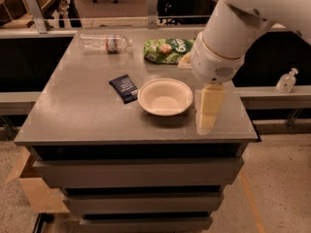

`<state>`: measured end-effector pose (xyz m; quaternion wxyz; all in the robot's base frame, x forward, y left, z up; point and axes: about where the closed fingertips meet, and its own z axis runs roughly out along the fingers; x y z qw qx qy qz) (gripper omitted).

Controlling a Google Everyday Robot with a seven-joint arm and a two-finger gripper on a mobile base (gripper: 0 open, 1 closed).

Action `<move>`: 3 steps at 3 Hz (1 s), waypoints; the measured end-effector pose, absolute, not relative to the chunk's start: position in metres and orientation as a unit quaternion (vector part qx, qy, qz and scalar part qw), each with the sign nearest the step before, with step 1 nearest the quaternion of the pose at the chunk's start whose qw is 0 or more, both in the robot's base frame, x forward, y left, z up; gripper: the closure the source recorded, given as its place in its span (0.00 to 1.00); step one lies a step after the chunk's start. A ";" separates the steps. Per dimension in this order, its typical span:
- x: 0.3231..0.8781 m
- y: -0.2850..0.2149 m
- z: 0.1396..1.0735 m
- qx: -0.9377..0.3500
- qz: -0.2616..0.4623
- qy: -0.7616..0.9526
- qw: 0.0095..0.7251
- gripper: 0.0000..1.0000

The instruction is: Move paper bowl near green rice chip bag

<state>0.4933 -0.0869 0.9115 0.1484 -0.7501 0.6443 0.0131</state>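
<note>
Approach step: gripper (209, 111) hung right of paper bowl (164, 96) (openness untellable); next, grip rim, carry toward green rice chip bag (167, 51).

white arm (233, 33) angled in from upper right; tool (209, 108) points down at a slight tilt, seemingly hovering low.

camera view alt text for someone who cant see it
A robot arm's gripper hangs just right of a paper bowl on a grey table. Behind the bowl lie a green rice chip bag and a plastic bottle; a dark-blue wrapper lies at its left.
</note>
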 end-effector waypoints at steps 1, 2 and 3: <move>0.490 -0.069 0.893 -0.760 0.036 0.635 0.135 0.00; 0.488 -0.057 0.880 -0.767 0.052 0.628 0.125 0.00; 0.486 -0.048 0.869 -0.772 0.064 0.622 0.116 0.00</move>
